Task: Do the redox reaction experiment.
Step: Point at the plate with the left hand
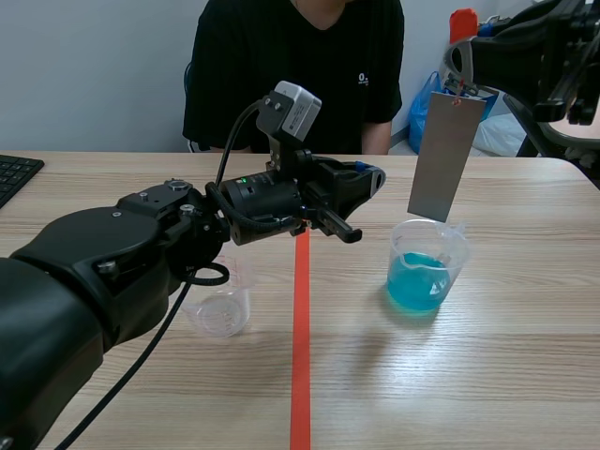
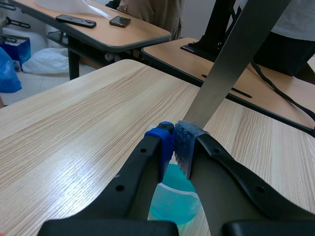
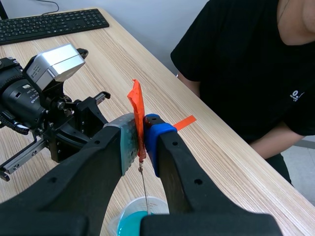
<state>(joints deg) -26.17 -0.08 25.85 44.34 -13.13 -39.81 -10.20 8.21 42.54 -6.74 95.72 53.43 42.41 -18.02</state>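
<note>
A grey metal sheet (image 1: 445,155) hangs upright from an orange tag (image 3: 137,110). My right gripper (image 1: 459,89) (image 3: 140,135), held high at the right, is shut on that tag. The sheet's lower edge is just above the rim of a clear beaker (image 1: 427,267) holding blue liquid (image 3: 133,227). My left gripper (image 1: 373,178) (image 2: 178,140) is shut on nothing, pads touching, above the table just left of the sheet (image 2: 231,54). Under its fingers the beaker (image 2: 174,201) shows. An empty clear beaker (image 1: 221,309) stands beside the left arm.
A person in a black shirt (image 1: 295,66) sits across the table. A keyboard (image 1: 14,173) lies at the far left edge. A red tape line (image 1: 300,337) runs down the table's middle. A blue bag (image 1: 424,108) stands behind the table.
</note>
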